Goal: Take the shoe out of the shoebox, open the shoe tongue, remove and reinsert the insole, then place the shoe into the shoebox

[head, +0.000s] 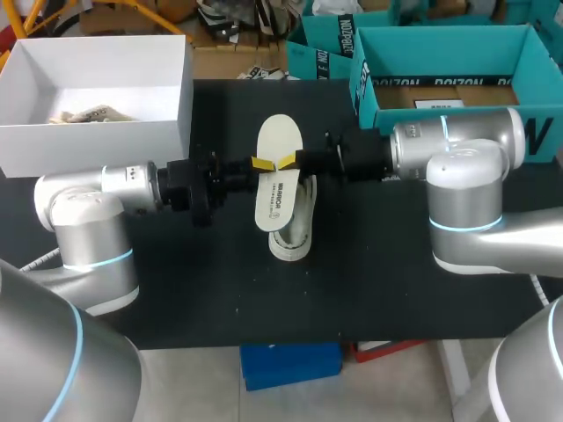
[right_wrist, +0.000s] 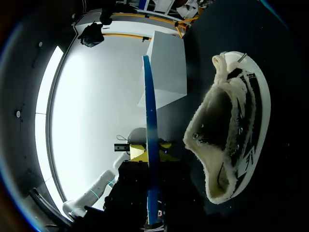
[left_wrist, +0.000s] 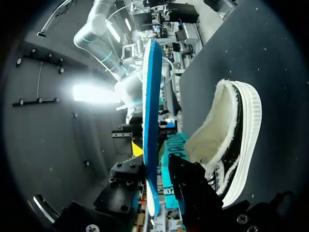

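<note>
Clamping the insole (head: 280,139) above the shoe (head: 297,236), the left gripper (head: 261,163) and right gripper (head: 288,162) both pinch it. Uneven pulling may buckle or drop it.

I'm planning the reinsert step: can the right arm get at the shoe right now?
Probably not: the right fingers are shut on the insole, which hangs over the shoe with the left fingers gripping it too.
</note>
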Controlling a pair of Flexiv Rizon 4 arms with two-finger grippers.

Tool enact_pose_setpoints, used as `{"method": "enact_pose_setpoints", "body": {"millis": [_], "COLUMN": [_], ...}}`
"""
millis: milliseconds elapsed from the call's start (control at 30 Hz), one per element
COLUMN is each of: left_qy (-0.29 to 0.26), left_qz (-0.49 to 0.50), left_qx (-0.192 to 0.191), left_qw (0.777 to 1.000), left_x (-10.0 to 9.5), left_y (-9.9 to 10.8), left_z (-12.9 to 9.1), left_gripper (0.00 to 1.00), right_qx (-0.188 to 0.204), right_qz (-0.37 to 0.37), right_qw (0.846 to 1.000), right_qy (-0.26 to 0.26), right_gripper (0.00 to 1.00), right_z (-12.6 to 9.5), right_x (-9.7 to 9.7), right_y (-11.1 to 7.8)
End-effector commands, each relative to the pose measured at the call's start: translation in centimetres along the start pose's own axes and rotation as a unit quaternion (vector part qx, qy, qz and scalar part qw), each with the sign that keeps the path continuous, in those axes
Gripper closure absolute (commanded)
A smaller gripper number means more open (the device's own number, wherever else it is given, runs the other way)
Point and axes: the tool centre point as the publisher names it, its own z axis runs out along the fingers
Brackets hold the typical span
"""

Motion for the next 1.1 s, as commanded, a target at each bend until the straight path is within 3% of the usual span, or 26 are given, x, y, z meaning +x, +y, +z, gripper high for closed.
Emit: {"method": "enact_pose_setpoints", "body": {"millis": [33, 133, 400, 433, 467, 733, 900, 1100], "left_qy": [0.002, 0.002, 0.001, 0.0, 0.001, 0.042, 0.077, 0.123], "left_qz": [0.002, 0.003, 0.003, 0.003, 0.002, -0.048, -0.059, -0.087], "left_qx": [-0.001, 0.0, 0.003, 0.004, 0.005, 0.015, 0.023, 0.026], "left_qw": [1.0, 1.0, 1.0, 1.0, 1.0, 0.998, 0.995, 0.988], "left_x": [0.1, 0.1, 0.1, 0.0, -0.1, -1.0, -1.5, -0.7], "left_y": [-0.2, -0.2, -0.4, -0.5, -0.6, -2.5, -4.9, -8.2], "left_z": [0.4, 0.7, 1.3, 1.3, 1.2, -1.4, -3.5, -6.0], "left_gripper": [0.81, 1.0, 1.0, 1.0, 1.0, 1.0, 1.0, 1.0], "right_qx": [-0.002, -0.002, -0.002, -0.002, -0.004, -0.032, -0.042, -0.062], "right_qz": [0.0, 0.0, 0.0, -0.001, -0.002, -0.001, -0.002, 0.005], "right_qw": [1.0, 1.0, 1.0, 1.0, 1.0, 0.999, 0.997, 0.994], "right_qy": [0.0, 0.0, 0.0, 0.001, -0.001, -0.035, -0.063, -0.095], "right_gripper": [1.0, 1.0, 1.0, 0.66, 0.0, 0.0, 0.0, 0.0], "right_z": [0.1, 0.1, 0.1, 0.1, 0.0, -2.5, -4.7, -7.5], "right_x": [0.0, 0.0, 0.0, 0.1, 0.2, 0.7, 0.9, 0.5], "right_y": [0.0, 0.0, 0.0, 0.0, -0.1, -0.4, -0.8, -1.7]}}
